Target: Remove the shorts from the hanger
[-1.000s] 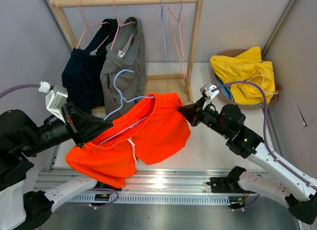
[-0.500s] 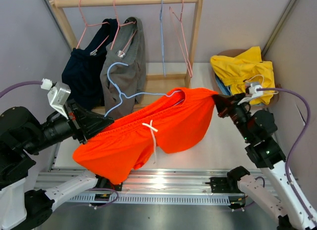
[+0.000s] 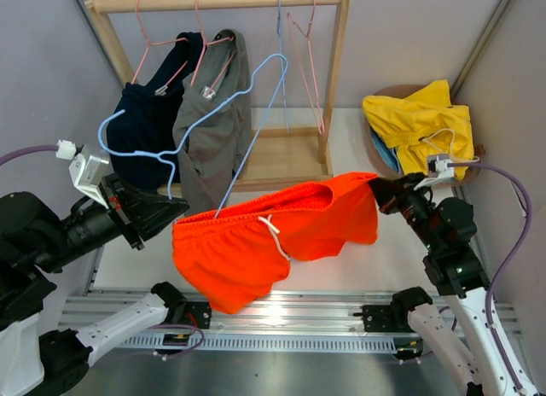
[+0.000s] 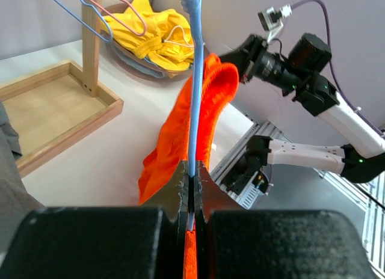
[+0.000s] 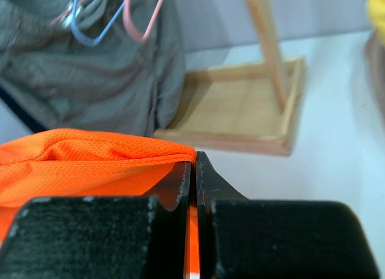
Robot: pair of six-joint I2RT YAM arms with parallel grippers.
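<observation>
Two grippers, both closed. Left gripper [image 3: 176, 210] pinches the blue hanger [image 4: 194, 80] and tilts it up and away. Right gripper [image 3: 380, 191] pinches the waistband of the orange shorts [image 3: 281, 238], stretching them taut above the bench [image 3: 371, 261], seemingly so the wire slides out. No labels readable.

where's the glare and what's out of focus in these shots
Top external: evenly lit and sharp, with one bright glare patch on the metal rail at the near edge. Left wrist: the blue hanger is crisp, no glare. Right wrist: the orange shorts show sharp mesh, while the grey shorts and wooden rack base behind are soft.
</observation>
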